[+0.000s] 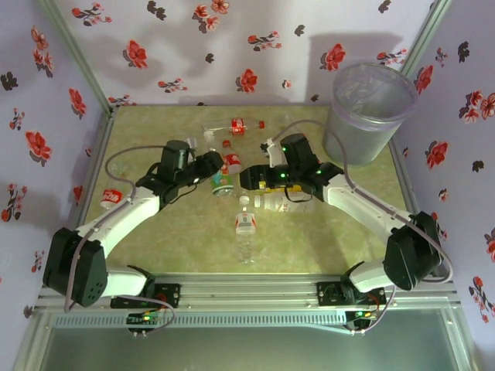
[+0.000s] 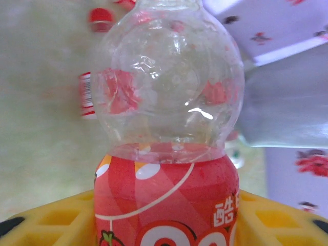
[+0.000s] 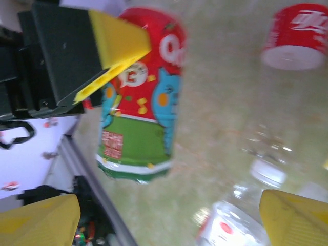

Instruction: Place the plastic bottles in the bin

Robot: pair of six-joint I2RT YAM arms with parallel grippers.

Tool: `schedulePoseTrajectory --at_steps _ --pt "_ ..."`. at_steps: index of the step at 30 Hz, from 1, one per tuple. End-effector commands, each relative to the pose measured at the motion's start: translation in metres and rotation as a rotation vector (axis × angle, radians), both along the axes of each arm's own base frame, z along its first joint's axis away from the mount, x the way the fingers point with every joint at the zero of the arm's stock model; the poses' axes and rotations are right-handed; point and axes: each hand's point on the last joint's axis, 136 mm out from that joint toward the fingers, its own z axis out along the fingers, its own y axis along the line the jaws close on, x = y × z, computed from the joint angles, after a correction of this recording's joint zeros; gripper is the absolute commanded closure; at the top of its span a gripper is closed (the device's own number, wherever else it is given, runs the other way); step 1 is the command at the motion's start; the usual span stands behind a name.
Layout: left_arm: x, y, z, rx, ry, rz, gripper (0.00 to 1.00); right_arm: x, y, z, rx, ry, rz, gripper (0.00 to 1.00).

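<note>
A red-labelled plastic bottle [image 2: 166, 102] is pinched in the left tool [image 2: 165, 220] near the middle of the bench [image 1: 155, 239], and the right tool [image 3: 169, 220] hangs just beside it with its fingers spread wide. Other bottles lie around it: one [image 1: 245, 228] toward the near edge, one [image 1: 236, 126] by the far edge, one [image 1: 110, 197] at the left edge. The bin [image 1: 370, 108] stands upright in the far right corner.
</note>
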Motion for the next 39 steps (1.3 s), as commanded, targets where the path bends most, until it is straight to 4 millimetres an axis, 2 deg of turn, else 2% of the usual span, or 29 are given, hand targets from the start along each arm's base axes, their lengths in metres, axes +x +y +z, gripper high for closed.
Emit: schedulePoseTrajectory --at_steps 1,5,9,14,19,22,25,28,30,31,36,39 --pt "0.004 -0.029 0.039 -0.244 -0.054 -0.081 0.46 -0.007 0.022 0.018 0.139 0.025 0.083 0.09" --pt "0.004 -0.039 0.044 -0.272 -0.058 -0.102 0.46 -0.001 0.022 0.010 0.109 0.013 0.073 0.09" --pt "0.001 -0.057 0.044 -0.336 -0.049 -0.143 0.46 0.009 0.024 0.005 0.096 0.014 0.067 0.10" --pt "0.001 -0.067 0.040 -0.356 -0.044 -0.160 0.46 0.017 0.026 0.008 0.114 0.010 0.061 0.14" --pt "0.002 -0.069 0.042 -0.352 -0.051 -0.165 0.46 0.022 0.021 0.006 0.109 0.012 0.040 0.25" --pt "0.001 -0.070 0.040 -0.349 -0.043 -0.171 0.45 0.029 0.015 0.007 0.118 0.007 0.013 0.39" --pt "0.001 -0.070 0.038 -0.345 -0.042 -0.173 0.38 0.030 0.013 0.012 0.128 -0.003 0.010 0.42" --pt "0.001 -0.070 0.041 -0.348 -0.057 -0.176 0.21 0.029 0.010 0.017 0.122 -0.012 0.015 0.44" --pt "0.005 -0.063 0.046 -0.355 -0.077 -0.164 0.05 0.029 0.003 0.020 0.101 -0.025 0.009 0.46" --pt "0.006 -0.057 0.050 -0.358 -0.091 -0.155 0.01 0.030 -0.001 0.022 0.087 -0.034 0.001 0.46" --pt "0.014 -0.009 0.066 -0.283 -0.142 -0.071 0.00 0.041 -0.049 0.041 -0.006 -0.096 -0.104 0.48" --pt "0.011 0.019 0.062 -0.181 -0.129 -0.025 0.00 0.055 -0.087 0.061 -0.109 -0.182 -0.208 0.49"
